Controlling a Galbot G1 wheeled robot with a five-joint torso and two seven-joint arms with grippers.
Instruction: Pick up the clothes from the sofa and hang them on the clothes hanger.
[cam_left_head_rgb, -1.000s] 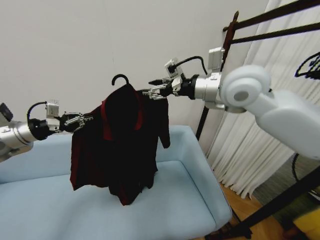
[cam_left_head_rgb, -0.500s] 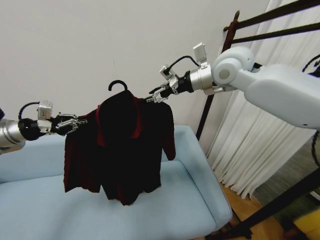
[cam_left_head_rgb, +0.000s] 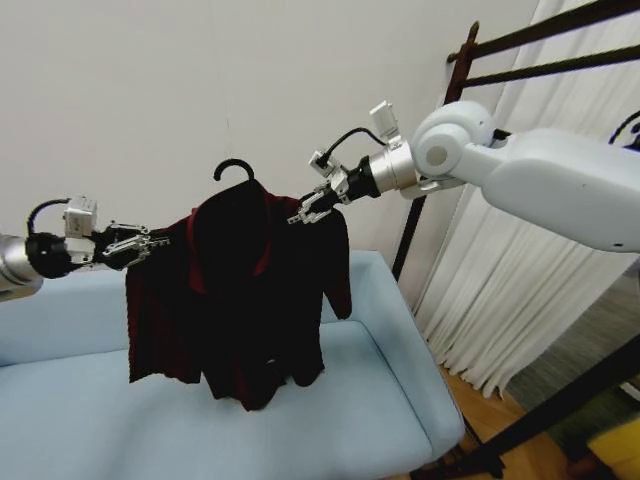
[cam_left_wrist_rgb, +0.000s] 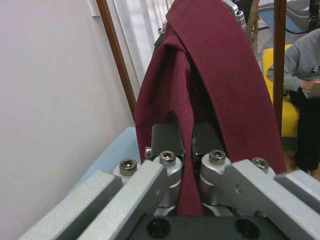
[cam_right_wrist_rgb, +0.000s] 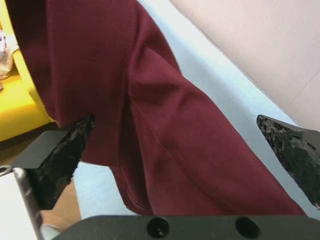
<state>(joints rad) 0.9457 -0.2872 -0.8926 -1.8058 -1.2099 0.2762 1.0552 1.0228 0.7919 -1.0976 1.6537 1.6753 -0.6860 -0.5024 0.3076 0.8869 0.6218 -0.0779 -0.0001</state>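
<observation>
The shirt (cam_left_head_rgb: 240, 300) hangs on its hanger (cam_left_head_rgb: 235, 168) above the sofa (cam_left_head_rgb: 380, 400). The left claw (cam_left_head_rgb: 148, 242), at its 9 o'clock, clamps the shoulder. The right claw (cam_left_head_rgb: 308, 210), at 2 o'clock, stands wide. The fabric is likely light and limp, so grip at the shoulder seams.

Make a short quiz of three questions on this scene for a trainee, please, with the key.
1. True or false: the shirt lies flat on the sofa.
2. Choose one. The left hand is: A open; B shut on the shirt; C shut on nothing.
3. Fill the gap: at the shirt's other shoulder, the right hand has its fingers ____.

Key: 1 false, the shirt hangs in the air above the sofa; 2 B; 3 open.
</observation>
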